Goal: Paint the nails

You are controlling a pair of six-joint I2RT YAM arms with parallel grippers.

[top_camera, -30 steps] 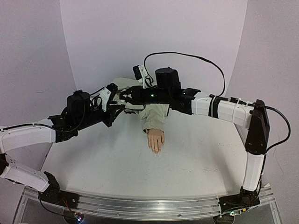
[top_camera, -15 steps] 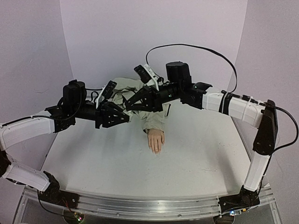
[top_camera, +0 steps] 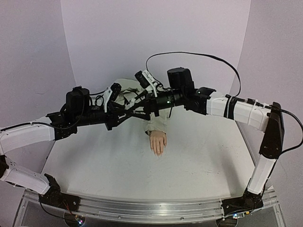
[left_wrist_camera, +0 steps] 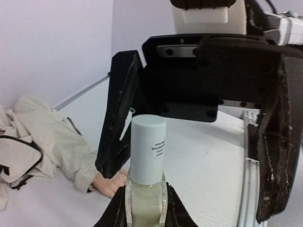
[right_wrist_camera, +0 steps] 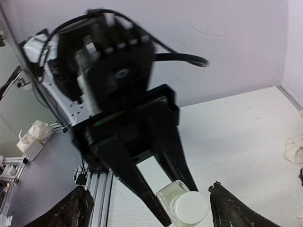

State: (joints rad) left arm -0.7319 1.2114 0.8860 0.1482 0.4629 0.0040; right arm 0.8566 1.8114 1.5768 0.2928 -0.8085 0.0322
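Note:
A small glass polish bottle (left_wrist_camera: pixel 146 203) with a white cap (left_wrist_camera: pixel 147 142) stands upright in my left gripper (left_wrist_camera: pixel 146 210), which is shut on its glass body. My right gripper (left_wrist_camera: pixel 185 195) faces it with jaws wide open, one finger on each side of the cap and touching nothing. From the right wrist, the cap (right_wrist_camera: pixel 190 207) sits between the right gripper's fingers (right_wrist_camera: pixel 142 189). Both grippers (top_camera: pixel 132 109) meet in the air above the table's back middle. The mannequin hand (top_camera: pixel 158 142) lies flat below, fingertips toward the near edge. Its nails (top_camera: pixel 158 152) are too small to make out.
The beige sleeve (top_camera: pixel 158 118) runs back from the hand into a crumpled jacket (left_wrist_camera: pixel 28 142) by the rear wall. A crumpled tissue (right_wrist_camera: pixel 294 149) lies at the table's side. A metal rail (top_camera: pixel 151 208) lines the near edge.
Half a second ago the two grippers were already together. The right gripper's jaws have gone from shut to wide open around the cap. The left still grips the bottle.

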